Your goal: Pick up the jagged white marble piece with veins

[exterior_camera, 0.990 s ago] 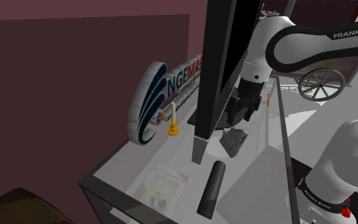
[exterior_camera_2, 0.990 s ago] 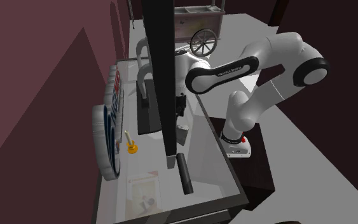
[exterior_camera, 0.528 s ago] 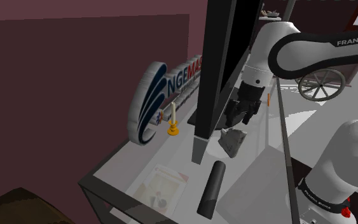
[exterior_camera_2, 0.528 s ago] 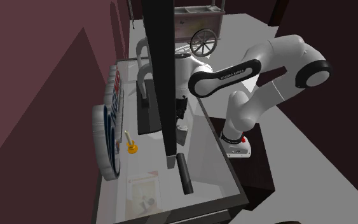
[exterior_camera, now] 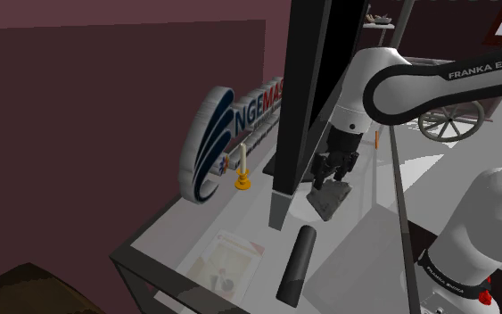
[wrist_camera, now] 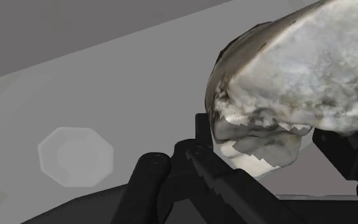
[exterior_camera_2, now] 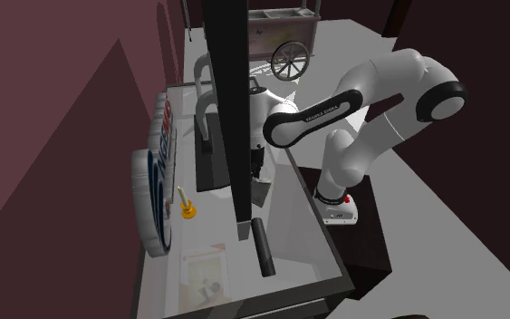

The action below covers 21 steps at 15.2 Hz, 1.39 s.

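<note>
Not lifted yet: the marble piece (exterior_camera: 330, 200) sits on the grey table (exterior_camera: 356, 263), just beside the black post (exterior_camera: 304, 80), and the gripper (exterior_camera: 333, 173) hangs right on top of it. In the wrist view the fingers stand apart with the stone's pale jagged end between them, and I see no squeeze. I'd say closing and lifting are left. Its long axis seems to lie low along the table, slanting across the finger gap. I can't tell which end is pointier.

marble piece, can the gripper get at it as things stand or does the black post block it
Probably yes. The gripper hangs right over the marble piece, its open fingers either side of it in the wrist view. The black post stands beside, not between.
</note>
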### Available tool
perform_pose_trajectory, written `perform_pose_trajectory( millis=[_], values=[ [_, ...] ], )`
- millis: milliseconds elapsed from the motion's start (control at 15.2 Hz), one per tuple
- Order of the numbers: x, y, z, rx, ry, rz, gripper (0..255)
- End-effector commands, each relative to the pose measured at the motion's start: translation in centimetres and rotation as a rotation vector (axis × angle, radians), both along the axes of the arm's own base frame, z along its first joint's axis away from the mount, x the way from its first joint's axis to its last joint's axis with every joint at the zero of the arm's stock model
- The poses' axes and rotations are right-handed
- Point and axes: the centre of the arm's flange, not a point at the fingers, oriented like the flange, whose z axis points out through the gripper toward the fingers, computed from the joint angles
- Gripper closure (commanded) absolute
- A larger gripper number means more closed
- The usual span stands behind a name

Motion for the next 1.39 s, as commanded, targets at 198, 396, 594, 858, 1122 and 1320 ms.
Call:
perform_pose_trajectory(
  millis=[198,396,594,858,1122,1320],
  values=[
    [0.4,0.1,-0.5,-0.001,0.003,0.0,255],
    [0.4,0.1,1.1,-0.001,0.003,0.0,255],
    [0.4,0.1,2.7,-0.001,0.003,0.0,255],
    [0.4,0.1,4.8,-0.001,0.003,0.0,255],
    [0.4,0.1,6.9,-0.001,0.003,0.0,255],
    [0.4,0.1,7.5,-0.001,0.003,0.0,255]
  ],
)
